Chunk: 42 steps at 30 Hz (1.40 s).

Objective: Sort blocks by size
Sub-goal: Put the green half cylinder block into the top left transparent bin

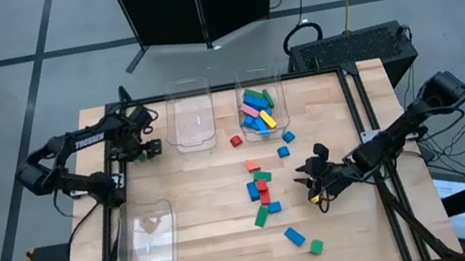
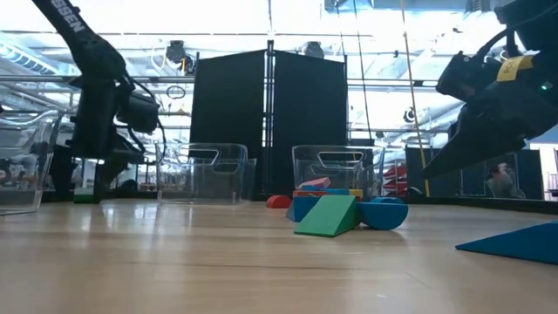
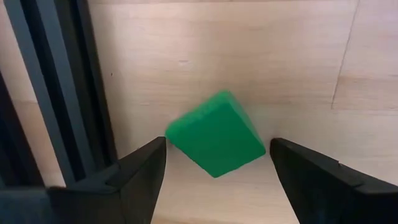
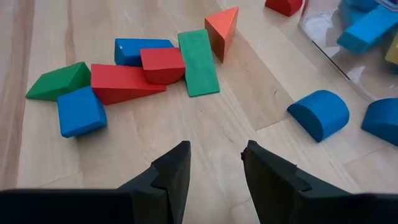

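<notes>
Pale wooden boards make up the table (image 1: 215, 249), ringed by a dark frame on a grey floor with black screens standing behind. Three clear bins sit on it: one (image 1: 146, 246) near the front left corner, one (image 1: 190, 115) at the back with nothing visible inside, and beside that a third (image 1: 262, 106) holding a heap of blue, pink, yellow and green blocks (image 1: 257, 111). More loose blocks (image 1: 262, 192) lie scattered across the middle of the table, red, blue, green and orange, some wedge-shaped, some rounded. At the back left corner the left gripper (image 3: 217, 163) hangs low with its fingers spread wide on either side of a single green block (image 3: 216, 133), which lies on the wood between them, close to the frame rail; I cannot tell whether either finger touches it. Over on the right, the right gripper (image 4: 215, 163) hovers above bare wood with its fingers partly apart and nothing between them, the loose cluster lying just ahead of it.
</notes>
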Available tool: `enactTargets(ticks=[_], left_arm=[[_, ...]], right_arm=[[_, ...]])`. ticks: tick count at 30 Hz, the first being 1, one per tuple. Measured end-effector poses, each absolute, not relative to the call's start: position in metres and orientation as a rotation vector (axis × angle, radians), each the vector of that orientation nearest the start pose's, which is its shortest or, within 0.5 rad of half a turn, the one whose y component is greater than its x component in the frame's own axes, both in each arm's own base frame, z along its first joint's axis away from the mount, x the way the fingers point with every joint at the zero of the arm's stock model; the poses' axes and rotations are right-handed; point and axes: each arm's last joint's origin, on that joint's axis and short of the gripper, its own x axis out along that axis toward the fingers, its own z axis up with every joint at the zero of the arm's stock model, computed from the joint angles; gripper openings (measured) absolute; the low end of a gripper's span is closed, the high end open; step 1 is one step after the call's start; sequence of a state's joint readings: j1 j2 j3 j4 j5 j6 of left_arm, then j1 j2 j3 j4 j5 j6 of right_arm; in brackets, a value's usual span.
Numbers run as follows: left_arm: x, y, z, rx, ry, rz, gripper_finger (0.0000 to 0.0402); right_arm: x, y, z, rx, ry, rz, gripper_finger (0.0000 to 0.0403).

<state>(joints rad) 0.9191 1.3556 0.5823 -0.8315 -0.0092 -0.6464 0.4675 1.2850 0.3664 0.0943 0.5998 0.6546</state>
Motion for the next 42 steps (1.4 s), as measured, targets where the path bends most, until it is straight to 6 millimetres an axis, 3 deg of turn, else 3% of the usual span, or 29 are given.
enactTargets(ticks=[18,33,42], left_arm=[[0.105,0.154,0.136,-1.207,1.141,1.249,0.0290],[0.106,0.154,0.137,-1.153,1.154,1.227,0.0133],[0.106,0.144,0.150,-1.025,1.148,1.247,0.0126]], right_arm=[[0.190,0.077,0.131,0.212,0.628,-0.348,0.0141],[0.190,0.077,0.131,0.212,0.628,-0.348,0.0141],[0.189,0.077,0.131,0.208,0.633,-0.350,0.0141]])
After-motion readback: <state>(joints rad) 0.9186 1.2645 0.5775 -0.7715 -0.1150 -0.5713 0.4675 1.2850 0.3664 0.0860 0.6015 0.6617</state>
